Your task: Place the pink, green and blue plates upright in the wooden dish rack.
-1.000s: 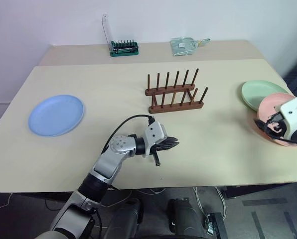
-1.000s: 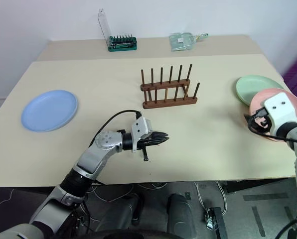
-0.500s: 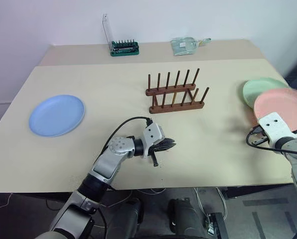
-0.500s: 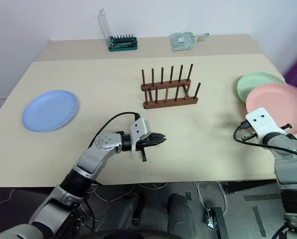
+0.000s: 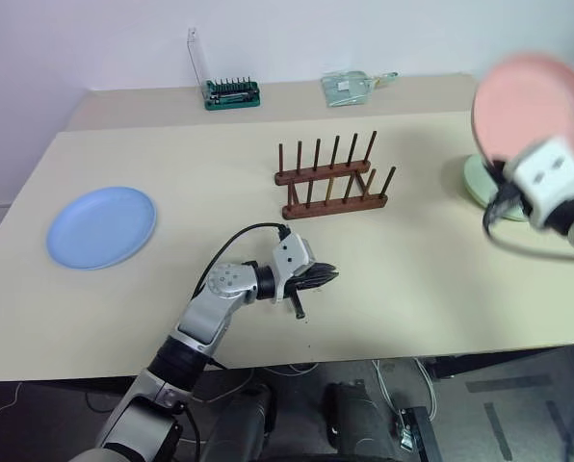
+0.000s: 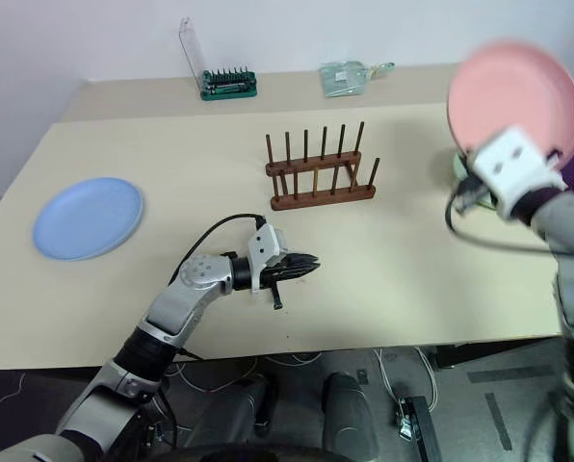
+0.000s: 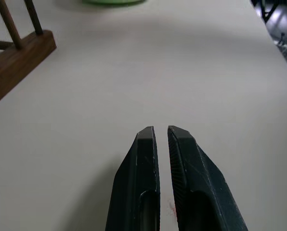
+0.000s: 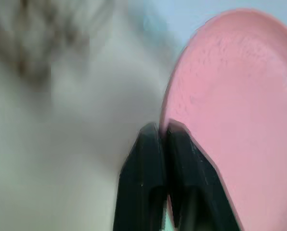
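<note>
While airborne, pink plate (image 8: 230, 106) between right jaws.

Pink plate (image 5: 530, 101) and right gripper (image 8: 162, 129) smearing with motion blur, plate's right rim running off frame edge. Green plate (image 5: 482, 180) mostly hiding behind right wrist, only sliver showing. Wooden dish rack (image 7: 16, 48) getting cropped in left wrist view, just one end showing. Backdrop blurring out in right wrist view.

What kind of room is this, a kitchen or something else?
Probably a lab or workshop, not a kitchen: a plain table against a bare wall, a green tool holder at the back, and a lone wooden dish rack set out as a test prop.
</note>
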Available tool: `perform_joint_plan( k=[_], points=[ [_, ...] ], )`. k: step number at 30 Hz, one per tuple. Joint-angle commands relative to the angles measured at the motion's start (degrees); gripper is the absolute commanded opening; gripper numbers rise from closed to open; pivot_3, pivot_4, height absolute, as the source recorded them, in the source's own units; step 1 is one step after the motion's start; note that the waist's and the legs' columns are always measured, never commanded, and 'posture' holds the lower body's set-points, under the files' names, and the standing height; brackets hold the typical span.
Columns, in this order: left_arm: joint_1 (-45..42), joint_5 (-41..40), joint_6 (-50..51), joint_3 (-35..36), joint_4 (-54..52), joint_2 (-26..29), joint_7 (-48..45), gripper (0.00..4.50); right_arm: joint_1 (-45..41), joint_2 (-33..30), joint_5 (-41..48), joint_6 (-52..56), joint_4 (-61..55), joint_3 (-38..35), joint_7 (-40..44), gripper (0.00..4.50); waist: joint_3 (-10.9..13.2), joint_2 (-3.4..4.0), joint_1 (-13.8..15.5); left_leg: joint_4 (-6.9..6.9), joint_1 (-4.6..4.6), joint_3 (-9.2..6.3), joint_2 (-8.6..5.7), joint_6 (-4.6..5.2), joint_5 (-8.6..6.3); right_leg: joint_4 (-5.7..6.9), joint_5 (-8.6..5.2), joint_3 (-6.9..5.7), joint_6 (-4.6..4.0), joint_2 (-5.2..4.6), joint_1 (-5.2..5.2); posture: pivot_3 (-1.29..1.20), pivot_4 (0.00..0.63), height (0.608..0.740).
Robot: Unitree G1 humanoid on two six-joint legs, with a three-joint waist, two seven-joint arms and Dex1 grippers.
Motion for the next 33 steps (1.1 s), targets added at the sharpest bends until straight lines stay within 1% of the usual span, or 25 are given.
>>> perform_joint_plan(
  k=[1, 2, 4, 7, 11, 13, 15, 21, 25, 33],
  points=[
    [-0.7, -1.9, -0.3, 3.0, -1.8, -0.1, 0.8, 0.38, -12.0, 6.0, 24.2, 12.5, -1.3, -4.3, 4.1, 0.04, 0.0, -0.01, 0.0, -0.02, -0.01, -0.01, 0.00, 0.01, 0.00, -0.01, 0.00, 0.01, 0.00, 0.00, 0.00, 0.00, 0.150, 0.740],
    [-0.5, -2.6, 0.2, 3.7, -2.4, 0.0, 0.9, 0.38, -15.3, 7.7, 29.0, 15.1, 1.2, -5.2, 5.1, 0.04, 0.0, -0.01, 0.0, -0.02, -0.01, -0.02, 0.00, 0.02, -0.01, -0.01, 0.01, 0.04, -0.01, 0.01, 0.00, 0.00, 0.150, 0.740],
    [-0.3, -3.8, 1.0, 4.8, -3.4, 0.1, 0.9, 0.38, -19.4, 9.1, 32.5, 17.6, 6.7, -5.5, 6.7, 0.04, 0.0, -0.02, 0.5, -0.02, -0.02, -0.03, -0.01, 0.07, -0.04, -0.04, 0.01, 0.03, -0.02, 0.00, -0.01, 0.00, 0.150, 0.740],
    [0.2, -4.8, 2.0, 5.8, -4.5, 0.6, 1.3, 0.38, -22.3, 9.1, 32.3, 17.5, 14.2, -3.2, 9.6, 0.04, 0.0, -0.03, 1.6, 0.02, -0.05, -0.06, -0.16, 0.16, -0.09, -0.09, 0.01, 0.04, -0.02, -0.02, -0.01, 0.00, 0.150, 0.740],
    [2.6, -4.6, 2.9, 6.6, -7.3, 2.1, 2.5, 0.38, -28.4, 10.3, 31.2, 17.9, 30.5, -1.0, 14.0, 0.04, 0.0, 0.01, 1.0, 0.04, -0.07, 0.10, -0.26, 0.27, -0.16, -0.21, 0.11, 0.14, 0.16, -0.07, -0.02, 0.00, 0.150, 0.740],
    [3.4, -4.8, 3.4, 7.0, -8.3, 2.3, 3.1, 0.38, -30.5, 10.6, 30.7, 17.9, 35.5, -0.5, 15.8, 0.04, 0.0, 0.01, 0.9, 0.00, -0.07, 0.20, -0.26, 0.28, -0.17, -0.19, 0.14, 0.25, 0.21, -0.06, -0.12, 0.00, 0.150, 0.740],
    [4.0, -4.9, 3.8, 7.1, -8.9, 2.3, 3.4, 0.38, -31.5, 10.6, 29.6, 17.4, 37.9, 0.4, 17.5, 0.04, 0.0, 0.01, 1.0, -0.06, -0.07, 0.20, -0.23, 0.28, -0.17, -0.11, 0.15, 0.28, 0.21, -0.05, -0.19, 0.00, 0.150, 0.740],
    [5.3, -4.8, 4.6, 6.9, -10.7, 2.4, 4.3, 0.38, -33.7, 11.0, 28.1, 15.6, 39.6, 2.1, 22.6, 0.04, 0.0, 0.03, 1.1, -0.05, -0.08, 0.24, -0.24, 0.27, -0.18, -0.05, 0.15, 0.33, 0.22, -0.06, -0.24, 0.00, 0.150, 0.740],
    [5.1, -4.8, 4.8, 6.8, -10.7, 2.3, 4.4, 0.38, -34.2, 11.3, 27.5, 16.5, 40.4, 2.4, 23.5, 0.04, 0.0, 0.03, 1.1, -0.04, -0.08, 0.24, -0.24, 0.26, -0.18, -0.05, 0.15, 0.33, 0.22, -0.06, -0.23, 0.00, 0.150, 0.740],
    [4.4, -5.0, 5.1, 6.8, -10.7, 2.6, 4.0, 0.38, -38.5, 12.3, 23.9, 13.2, 53.4, 1.8, 23.8, 0.04, 0.0, 0.03, 1.1, -0.04, -0.08, 0.24, -0.24, 0.26, -0.18, -0.05, 0.15, 0.33, 0.22, -0.06, -0.24, 0.00, 0.150, 0.740]
  ],
)
